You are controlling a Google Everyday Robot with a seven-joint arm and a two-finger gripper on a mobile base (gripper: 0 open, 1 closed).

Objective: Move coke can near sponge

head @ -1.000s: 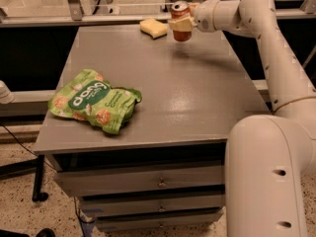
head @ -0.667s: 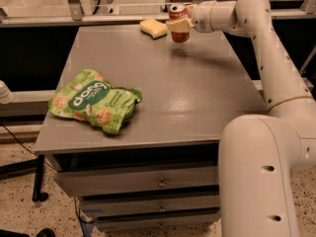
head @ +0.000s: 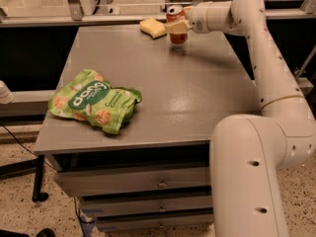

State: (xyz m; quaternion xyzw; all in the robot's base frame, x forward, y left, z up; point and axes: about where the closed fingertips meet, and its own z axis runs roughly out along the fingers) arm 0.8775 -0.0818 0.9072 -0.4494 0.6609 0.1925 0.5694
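Observation:
The red coke can (head: 176, 35) with a silver top is held upright at the far part of the grey table (head: 163, 93), right of centre. My gripper (head: 177, 25) reaches in from the right and is shut on the can, one cream finger across its front. The pale yellow sponge (head: 152, 27) lies on the table just left of the can, a small gap between them. I cannot tell whether the can's base touches the table.
A green crinkled snack bag (head: 94, 101) lies near the table's front left. My white arm (head: 261, 58) runs along the table's right side. A metal rail and glass panel (head: 98, 14) stand behind the table. Drawers (head: 133, 186) sit under the front edge.
My gripper with the coke can has moved slightly left and down, closer to the sponge. The sponge and snack bag have not moved.

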